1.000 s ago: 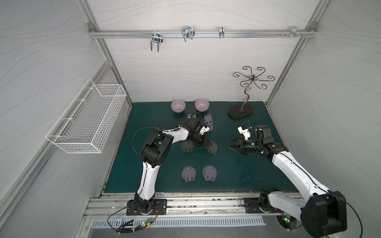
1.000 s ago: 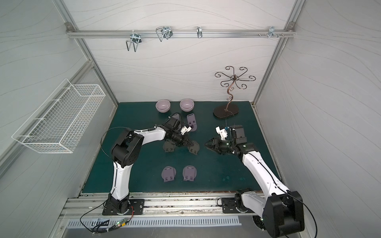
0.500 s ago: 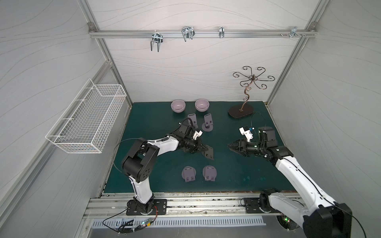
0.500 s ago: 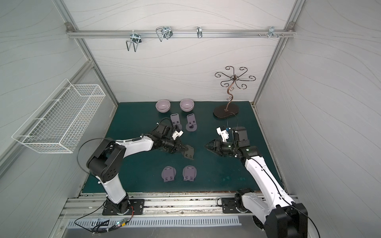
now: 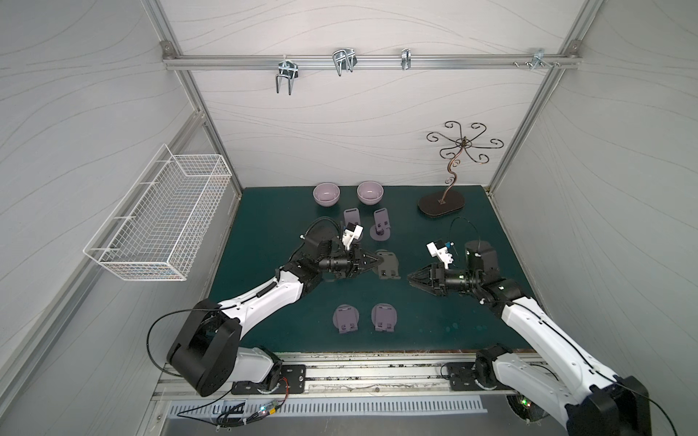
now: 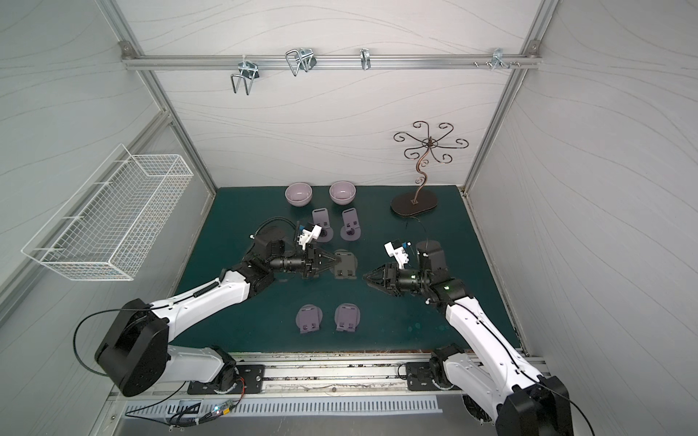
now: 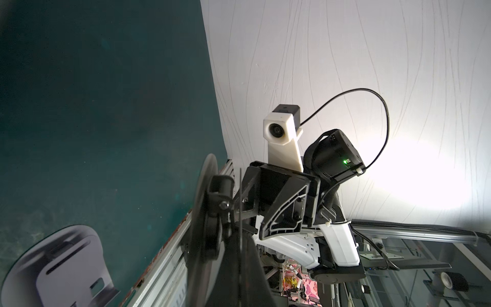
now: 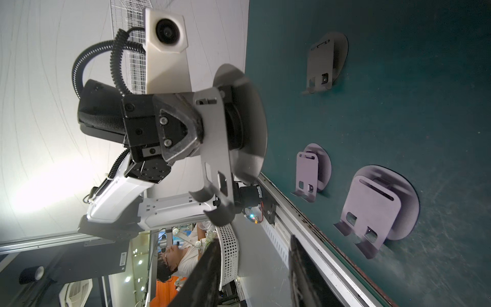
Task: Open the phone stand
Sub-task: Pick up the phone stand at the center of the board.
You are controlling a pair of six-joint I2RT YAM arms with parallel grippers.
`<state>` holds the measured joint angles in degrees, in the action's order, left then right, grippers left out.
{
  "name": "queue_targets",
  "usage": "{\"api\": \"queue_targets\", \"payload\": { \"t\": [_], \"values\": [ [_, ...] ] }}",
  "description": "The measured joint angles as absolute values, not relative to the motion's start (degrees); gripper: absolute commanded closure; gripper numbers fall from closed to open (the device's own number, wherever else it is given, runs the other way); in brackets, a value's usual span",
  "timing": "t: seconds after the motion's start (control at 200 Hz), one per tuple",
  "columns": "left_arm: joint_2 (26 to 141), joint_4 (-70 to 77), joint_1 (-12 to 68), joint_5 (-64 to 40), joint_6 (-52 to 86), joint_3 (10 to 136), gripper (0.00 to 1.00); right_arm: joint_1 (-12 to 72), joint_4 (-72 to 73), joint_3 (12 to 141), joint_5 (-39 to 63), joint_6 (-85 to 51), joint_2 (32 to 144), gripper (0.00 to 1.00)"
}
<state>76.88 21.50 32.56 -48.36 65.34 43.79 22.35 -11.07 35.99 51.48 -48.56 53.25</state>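
In both top views the left gripper [image 5: 376,260] [image 6: 335,260] meets the stand [image 5: 389,265] [image 6: 346,266] over the middle of the mat [image 5: 434,324] — how it grips is hidden there. The right wrist view settles it: jaws clamped on the stand's plate [image 8: 215,143], stand clear of the mat (the left wrist view gives only its edge). The right gripper [image 5: 409,279] faces it, just apart, fingers [image 8: 202,273] spread.
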Motion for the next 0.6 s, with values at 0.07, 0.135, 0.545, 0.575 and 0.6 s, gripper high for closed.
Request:
{"api": "queue_targets", "payload": {
  "t": [0.07,0.135,0.545,0.575,0.6],
  "values": [
    [76.1,23.1,33.0,-48.0,66.9,42.8,1.0,23.2,-9.2,36.2,51.5,-49.1,53.5,0.59],
    [75.6,24.3,33.3,-47.5,68.2,42.2,1.0,23.7,-7.5,36.2,51.5,-49.8,53.9,0.59],
    [73.5,25.6,34.8,-46.7,69.9,42.1,1.0,25.4,-1.3,36.2,51.7,-51.7,56.2,0.62],
    [73.5,25.6,34.9,-46.7,69.9,42.1,1.0,25.5,-1.0,36.2,51.7,-51.7,56.4,0.63],
    [73.5,25.6,35.0,-46.7,69.9,42.1,1.0,25.7,-0.8,36.2,51.8,-51.7,56.5,0.63]
  ]
}}
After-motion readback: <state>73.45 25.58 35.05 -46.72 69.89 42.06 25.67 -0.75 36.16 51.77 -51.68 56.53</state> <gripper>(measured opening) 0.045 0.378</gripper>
